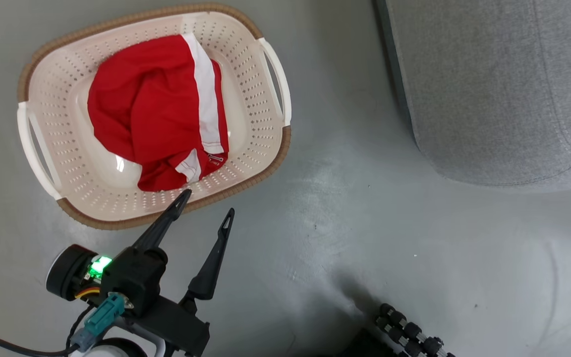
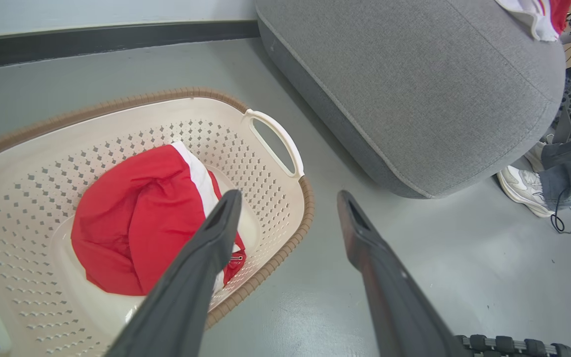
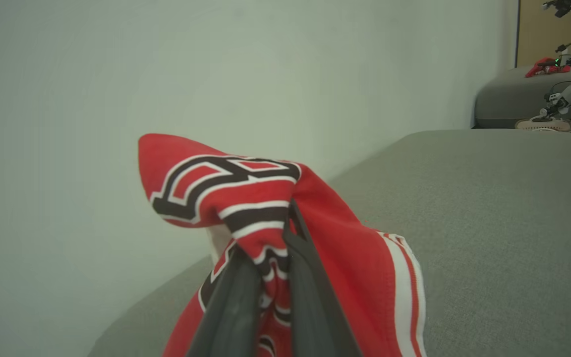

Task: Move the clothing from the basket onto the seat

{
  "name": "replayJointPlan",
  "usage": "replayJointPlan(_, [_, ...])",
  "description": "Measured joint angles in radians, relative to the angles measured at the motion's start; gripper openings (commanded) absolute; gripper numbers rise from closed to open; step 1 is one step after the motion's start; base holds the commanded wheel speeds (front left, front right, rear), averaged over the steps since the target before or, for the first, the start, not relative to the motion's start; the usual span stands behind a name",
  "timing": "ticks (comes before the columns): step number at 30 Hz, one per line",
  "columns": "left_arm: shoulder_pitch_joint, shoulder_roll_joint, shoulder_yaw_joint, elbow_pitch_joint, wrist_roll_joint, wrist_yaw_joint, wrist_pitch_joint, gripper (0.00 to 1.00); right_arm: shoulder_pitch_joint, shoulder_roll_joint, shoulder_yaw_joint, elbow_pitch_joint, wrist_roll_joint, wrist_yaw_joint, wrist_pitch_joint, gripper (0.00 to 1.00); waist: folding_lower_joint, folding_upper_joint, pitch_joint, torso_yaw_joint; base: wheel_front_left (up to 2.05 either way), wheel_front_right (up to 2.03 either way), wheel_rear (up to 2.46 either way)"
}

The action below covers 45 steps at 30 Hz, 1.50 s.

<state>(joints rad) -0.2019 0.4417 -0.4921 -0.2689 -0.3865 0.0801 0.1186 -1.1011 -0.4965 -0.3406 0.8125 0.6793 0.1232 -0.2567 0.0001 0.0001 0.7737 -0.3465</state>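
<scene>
Left fingers point(image 1: 213, 258) spread open, tips right at the laundry basket's point(image 1: 265, 163) near rim. The red shorts point(image 1: 151, 109) lie bunched inside, just beyond, long axis near-to-far. Right fingers point(image 3: 305, 297) are clamped on the jersey point(image 3: 355, 258) over the sofa point(image 3: 488, 208), so the left arm's nearer.
</scene>
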Motion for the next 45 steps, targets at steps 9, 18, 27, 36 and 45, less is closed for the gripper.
replayJointPlan(9, [-0.001,0.029,0.039,-0.046,0.016,0.01,0.022,1.0,-0.011,0.009,-0.032,0.077,-0.034,0.0,0.0,0.0,0.0,0.0,0.082,-0.008,0.0,0.0,0.0])
replayJointPlan(18, [-0.002,0.021,0.056,-0.055,0.024,0.021,0.025,1.0,-0.016,0.044,-0.055,0.135,-0.064,0.0,0.0,0.31,-0.0001,0.0,0.12,-0.022,0.0,0.0,0.0])
replayJointPlan(27, [-0.016,-0.012,0.054,-0.036,0.028,0.026,0.006,1.0,-0.021,0.055,-0.061,0.118,-0.115,0.0,0.0,1.0,-0.0001,0.0,0.1,-0.02,0.0,0.0,0.0])
replayJointPlan(36, [-0.048,-0.088,0.035,0.046,0.018,0.026,-0.06,1.0,0.094,0.136,0.019,-0.002,-0.182,0.0,0.0,1.0,-0.0001,-0.0002,0.026,-0.019,0.0,0.0,0.0])
replayJointPlan(45, [-0.081,-0.171,0.028,0.141,-0.026,0.016,-0.137,1.0,0.276,0.139,0.058,-0.144,-0.206,0.0,0.0,1.0,-0.0003,-0.0002,-0.087,-0.006,0.0,0.0,0.0])
